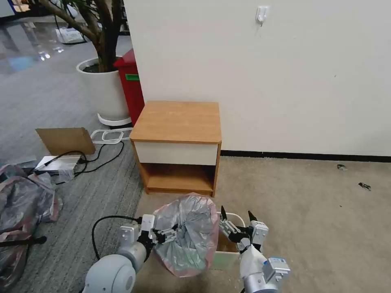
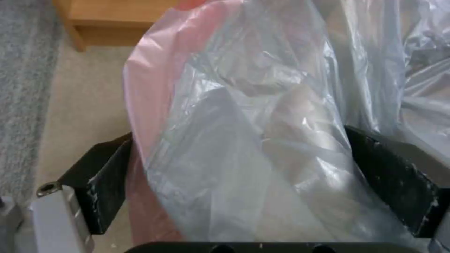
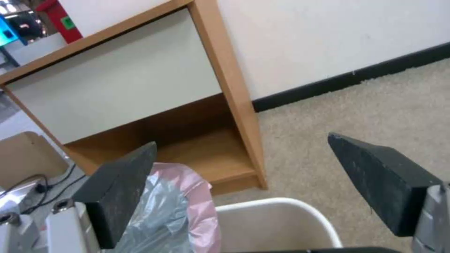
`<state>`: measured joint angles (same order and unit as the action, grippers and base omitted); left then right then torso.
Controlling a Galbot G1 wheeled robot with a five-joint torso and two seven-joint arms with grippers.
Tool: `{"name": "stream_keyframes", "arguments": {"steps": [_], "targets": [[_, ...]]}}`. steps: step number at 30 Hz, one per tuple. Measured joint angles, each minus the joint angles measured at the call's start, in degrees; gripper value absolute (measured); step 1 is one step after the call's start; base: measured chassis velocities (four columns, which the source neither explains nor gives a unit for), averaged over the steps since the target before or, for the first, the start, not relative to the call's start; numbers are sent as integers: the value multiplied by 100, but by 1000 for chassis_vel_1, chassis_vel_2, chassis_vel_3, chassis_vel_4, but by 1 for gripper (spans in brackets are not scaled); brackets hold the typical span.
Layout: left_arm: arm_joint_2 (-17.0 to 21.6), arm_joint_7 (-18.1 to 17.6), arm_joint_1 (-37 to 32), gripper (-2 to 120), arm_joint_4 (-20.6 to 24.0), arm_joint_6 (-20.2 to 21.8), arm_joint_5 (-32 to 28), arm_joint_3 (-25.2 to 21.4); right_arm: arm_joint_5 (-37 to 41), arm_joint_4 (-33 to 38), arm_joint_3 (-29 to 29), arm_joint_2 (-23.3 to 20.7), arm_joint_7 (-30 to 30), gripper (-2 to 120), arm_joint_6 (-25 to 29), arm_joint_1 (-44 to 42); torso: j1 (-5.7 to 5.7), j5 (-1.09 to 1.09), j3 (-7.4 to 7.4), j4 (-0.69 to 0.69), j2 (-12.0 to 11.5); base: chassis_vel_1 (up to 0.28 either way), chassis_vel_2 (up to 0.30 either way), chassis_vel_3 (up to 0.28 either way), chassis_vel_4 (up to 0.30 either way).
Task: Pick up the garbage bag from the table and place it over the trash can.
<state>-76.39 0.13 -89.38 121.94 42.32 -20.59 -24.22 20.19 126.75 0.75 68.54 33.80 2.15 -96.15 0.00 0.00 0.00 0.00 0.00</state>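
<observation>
Grey garbage bag [image 1: 188,234] over trash can [image 1: 226,255]

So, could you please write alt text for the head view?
The left end effector is open around the garbage bag over the trash can; the right end effector is open over the rim. Behind stands the table.

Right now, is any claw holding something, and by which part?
No, the left claw is open around the garbage bag at its left side, near the pink rim, over the trash can. The right claw is open and holds nothing.
</observation>
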Motion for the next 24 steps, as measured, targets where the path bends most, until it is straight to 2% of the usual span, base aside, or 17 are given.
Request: {"name": "stream_keyframes", "arguments": {"steps": [13,18,21,22,24], "targets": [[56,18,-11,100,33,-12,-135,-63,-172,-8,9,43,-4,96,37,-69,0,0,0,-1,0,0,0,0,0],[57,-54,-320,100,431,-14,-128,-208,-178,-33,30,66,-4,96,39,-71,0,0,0,0,0,0,0,0,0],[18,-80,-575,100,903,-15,-69,-382,-188,-104,-22,105,-7,96,44,-34,0,0,0,0,0,0,0,0,0],[18,-80,-575,100,903,-15,-69,-382,-188,-104,-22,105,-7,96,44,-34,0,0,0,0,0,0,0,0,0],[-16,-95,-635,100,1193,-16,-32,-456,-206,-143,-67,123,-11,96,46,-8,0,0,0,1,0,0,0,0,0]]}}
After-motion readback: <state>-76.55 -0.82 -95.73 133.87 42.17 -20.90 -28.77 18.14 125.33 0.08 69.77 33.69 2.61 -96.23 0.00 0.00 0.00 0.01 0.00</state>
